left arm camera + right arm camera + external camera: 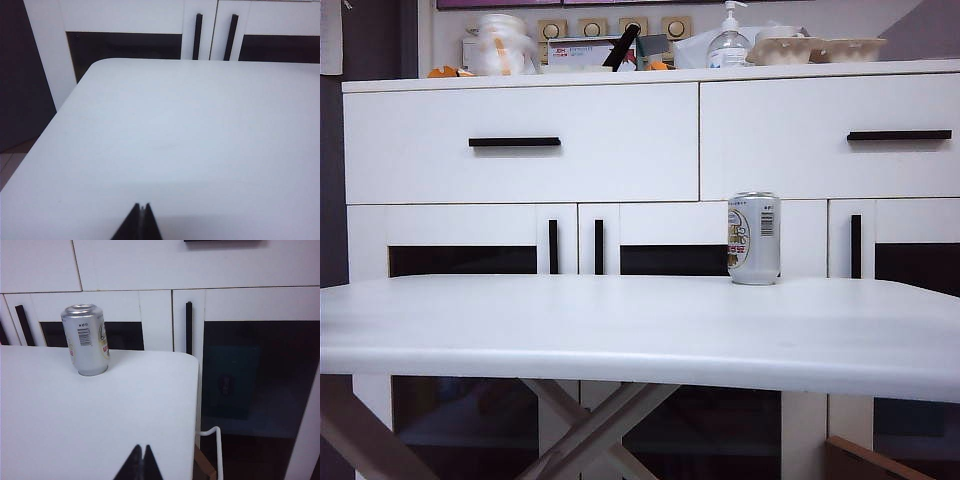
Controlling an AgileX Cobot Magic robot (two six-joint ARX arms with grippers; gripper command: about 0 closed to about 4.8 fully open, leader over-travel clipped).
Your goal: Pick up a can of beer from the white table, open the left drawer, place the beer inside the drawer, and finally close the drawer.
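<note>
**Right wrist view: nothing begun, can untouched**

In the right wrist view the right gripper (pixel 140 450) is seen with its jaws pressed together and empty, held over the near part of the white table (pixel 100 415). The left gripper (pixel 141 209) is likewise closed on nothing above bare tabletop. The can of beer (pixel 86 339) is left standing upright near the table's far edge, well apart from both. The left drawer (pixel 520 143) is shut. Picking, opening, placing and closing are all judged outstanding.
</note>
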